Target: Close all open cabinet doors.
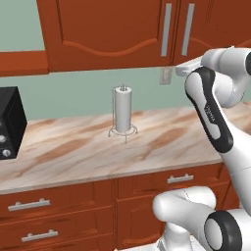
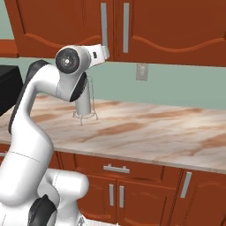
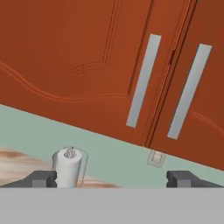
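1. Our hand (image 3: 111, 178) is raised toward the upper cabinets, its fingertips (image 3: 43, 178) spread wide apart with nothing between them.
2. We see two cabinet doors (image 3: 78, 57) above the table (image 1: 73, 157), meeting at a seam, each with a long grey bar handle (image 3: 143, 81) beside that seam.
3. Both doors look flush and shut from here.
4. A paper towel roll (image 1: 122, 109) stands upright on the table below them, near a wall outlet (image 2: 141, 71).

Reddish-brown wooden cabinet doors (image 3: 78, 57) carry flat matt grey metal handles (image 3: 143, 81) above a smooth marbled countertop (image 1: 98, 147).
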Tool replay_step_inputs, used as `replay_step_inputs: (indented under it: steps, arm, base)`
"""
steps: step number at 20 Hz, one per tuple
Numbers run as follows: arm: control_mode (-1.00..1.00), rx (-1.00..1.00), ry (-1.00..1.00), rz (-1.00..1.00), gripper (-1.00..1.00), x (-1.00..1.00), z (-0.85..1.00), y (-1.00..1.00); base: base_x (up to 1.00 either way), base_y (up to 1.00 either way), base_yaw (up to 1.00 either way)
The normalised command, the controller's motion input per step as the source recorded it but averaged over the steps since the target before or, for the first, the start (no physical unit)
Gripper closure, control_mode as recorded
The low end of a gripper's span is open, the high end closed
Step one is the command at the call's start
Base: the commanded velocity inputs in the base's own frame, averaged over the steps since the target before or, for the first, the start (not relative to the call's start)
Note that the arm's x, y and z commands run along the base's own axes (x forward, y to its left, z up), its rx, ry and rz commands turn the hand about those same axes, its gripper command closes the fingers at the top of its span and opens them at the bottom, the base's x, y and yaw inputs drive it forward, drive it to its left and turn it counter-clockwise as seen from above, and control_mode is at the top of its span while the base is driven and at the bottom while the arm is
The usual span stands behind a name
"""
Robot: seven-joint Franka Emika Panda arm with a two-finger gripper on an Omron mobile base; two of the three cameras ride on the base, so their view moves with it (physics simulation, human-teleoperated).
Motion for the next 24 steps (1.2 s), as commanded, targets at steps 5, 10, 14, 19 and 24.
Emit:
replay_step_inputs:
  steps: [5,10,14,19,24]
  arm:
    - [1.00,0.00,0.00,0.00,-1.00,0.00,0.00,0.00]
    - [1.00,0.00,0.00,0.00,-1.00,0.00,0.00,0.00]
    - [1.00,0.00,0.00,0.00,-1.00,0.00,0.00,0.00]
    - [1.00,0.00,0.00,0.00,-1.00,0.00,0.00,0.00]
    - [1.00,0.00,0.00,0.00,-1.00,0.00,0.00,0.00]
  base:
    - [-0.61,-0.05,-0.02]
    - [-0.54,-0.04,-0.08]
    - [-0.69,0.00,-0.12]
    - [-0.66,0.00,-0.08]
    - [-0.64,-0.01,-0.04]
